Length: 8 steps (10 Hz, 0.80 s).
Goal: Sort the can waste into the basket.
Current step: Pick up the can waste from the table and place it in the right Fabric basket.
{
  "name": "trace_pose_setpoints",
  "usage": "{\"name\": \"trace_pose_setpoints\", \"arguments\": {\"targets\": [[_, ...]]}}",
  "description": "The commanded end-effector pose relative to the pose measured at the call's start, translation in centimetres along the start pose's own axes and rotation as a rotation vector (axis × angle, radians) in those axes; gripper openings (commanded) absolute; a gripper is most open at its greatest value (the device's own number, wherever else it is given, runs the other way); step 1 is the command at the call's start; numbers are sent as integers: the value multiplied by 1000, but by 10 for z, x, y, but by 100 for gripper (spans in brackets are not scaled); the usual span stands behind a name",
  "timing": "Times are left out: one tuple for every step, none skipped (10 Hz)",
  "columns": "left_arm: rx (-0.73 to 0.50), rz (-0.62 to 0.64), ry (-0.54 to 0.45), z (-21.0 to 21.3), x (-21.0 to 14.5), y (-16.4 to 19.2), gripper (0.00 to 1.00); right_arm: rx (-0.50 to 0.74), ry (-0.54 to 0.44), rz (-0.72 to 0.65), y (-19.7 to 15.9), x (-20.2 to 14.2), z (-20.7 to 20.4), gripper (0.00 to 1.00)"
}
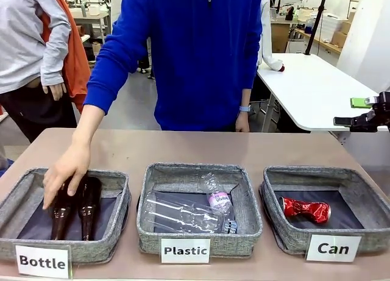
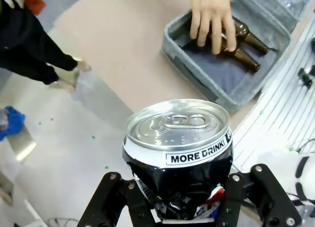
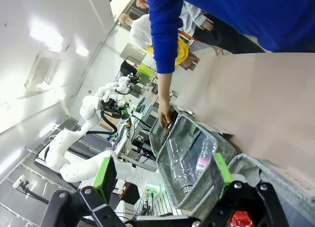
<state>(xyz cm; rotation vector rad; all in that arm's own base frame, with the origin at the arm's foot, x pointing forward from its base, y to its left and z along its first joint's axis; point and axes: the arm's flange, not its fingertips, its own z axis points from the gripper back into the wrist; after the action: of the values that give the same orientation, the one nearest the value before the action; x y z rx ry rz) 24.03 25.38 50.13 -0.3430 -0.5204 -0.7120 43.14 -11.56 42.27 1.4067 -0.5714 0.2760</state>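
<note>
On the left of the worktop (image 1: 152,148), the grey basket carded "Bottle" (image 1: 24,199) holds two brown glass bottles (image 1: 88,202) lying side by side. The person in a blue top reaches across, and their hand (image 1: 66,171) rests on the bottles. The left wrist view shows the same hand (image 2: 212,13) spread over the two bottles (image 2: 248,52).

The left pincer (image 2: 183,207) is pressed tight on the dark crushed can (image 2: 179,153). The can's crumpled lower part sits between the black fingers, while its silver top and a white band reading "MORE DRINK!" rise clear above them. The pincer holds the can up off the side of the worktop, with the floor below and the "Bottle" basket (image 2: 197,69) beyond it.

In the middle, the basket carded "Plastic" (image 1: 152,229) carries clear plastic bottles (image 1: 183,214) lying flat.

On the right, the basket carded "Can" (image 1: 286,232) contains the shiny red crushed can (image 1: 304,209), lying on the dark lining towards the basket's left.

The right pincer (image 3: 162,175) is spread wide with nothing between its green pads (image 3: 105,172). It hangs above the baskets, and a sliver of the red can (image 3: 242,219) shows near its right finger.
</note>
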Motion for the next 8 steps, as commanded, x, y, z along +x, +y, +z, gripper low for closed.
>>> {"name": "trace_pose_setpoints", "arguments": {"targets": [[18, -67, 22, 1, 24, -11, 4, 1, 12, 7, 2, 0, 2, 100], [20, -109, 41, 2, 48, -25, 4, 1, 12, 7, 2, 0, 2, 100], [42, -160, 85, -1, 83, -44, 4, 1, 12, 7, 2, 0, 2, 100], [40, -210, 140, -9, 119, -69, 4, 1, 12, 7, 2, 0, 2, 100], [42, -267, 187, -22, 165, -106, 4, 1, 12, 7, 2, 0, 2, 100], [54, -334, 234, -40, 207, -142, 4, 1, 12, 7, 2, 0, 2, 100], [58, -422, 283, -65, 247, -178, 4, 1, 12, 7, 2, 0, 2, 100], [51, -505, 291, -94, 285, -213, 4, 1, 12, 7, 2, 0, 2, 100]]}}
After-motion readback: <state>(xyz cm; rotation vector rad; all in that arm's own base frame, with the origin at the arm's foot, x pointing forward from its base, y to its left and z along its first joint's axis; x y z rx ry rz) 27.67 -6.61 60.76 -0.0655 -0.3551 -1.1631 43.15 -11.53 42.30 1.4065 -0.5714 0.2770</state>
